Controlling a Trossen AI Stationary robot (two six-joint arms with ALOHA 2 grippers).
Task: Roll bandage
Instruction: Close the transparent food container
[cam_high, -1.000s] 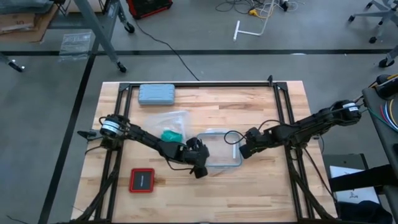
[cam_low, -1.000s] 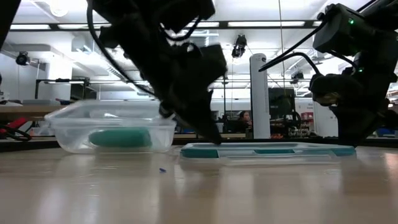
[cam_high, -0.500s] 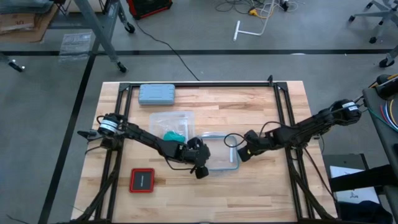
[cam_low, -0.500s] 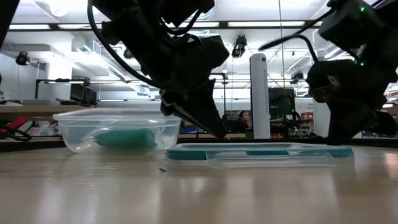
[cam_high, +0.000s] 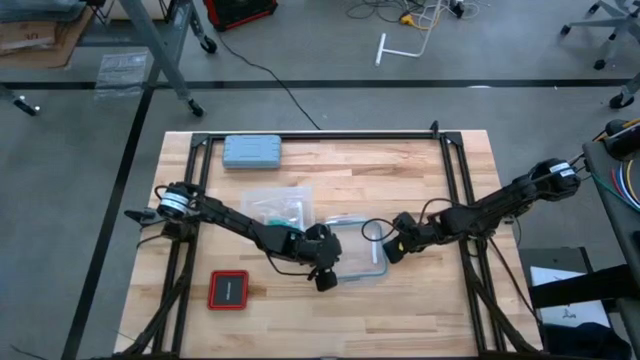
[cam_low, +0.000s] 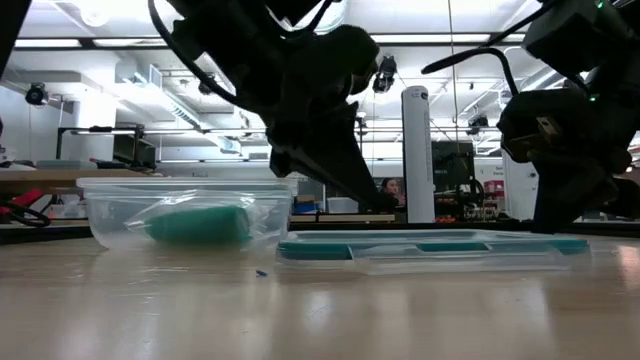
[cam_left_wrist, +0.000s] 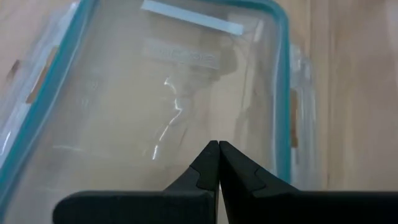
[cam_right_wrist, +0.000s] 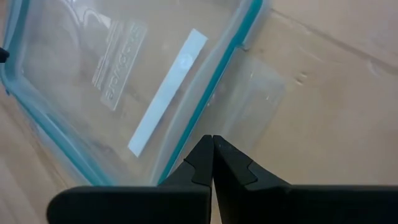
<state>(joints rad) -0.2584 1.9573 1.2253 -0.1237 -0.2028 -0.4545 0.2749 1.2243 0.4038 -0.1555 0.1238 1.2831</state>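
Butcher-block table: pale wood planks inside a black frame; it carries everything here.
Clear container: see-through plastic tub, open at the top, left of the lid in the low view, so its contents can be reached from above.
Lid: clear, teal-rimmed, lying flat on the wood just beside the tub, between the 2 grippers; probably parked there to keep the tub open.
Grey-blue case: at the far edge, well apart from the work.
Red-and-black square: near the front left; what it is I cannot tell.
Left gripper: over the lid's left end, fingertips pressed together, grasping nothing.
Right gripper: at the lid's right rim, fingertips likewise clenched on nothing.
Bandage: teal-green roll resting inside the tub; it looks already wound, so the rolling seems done.
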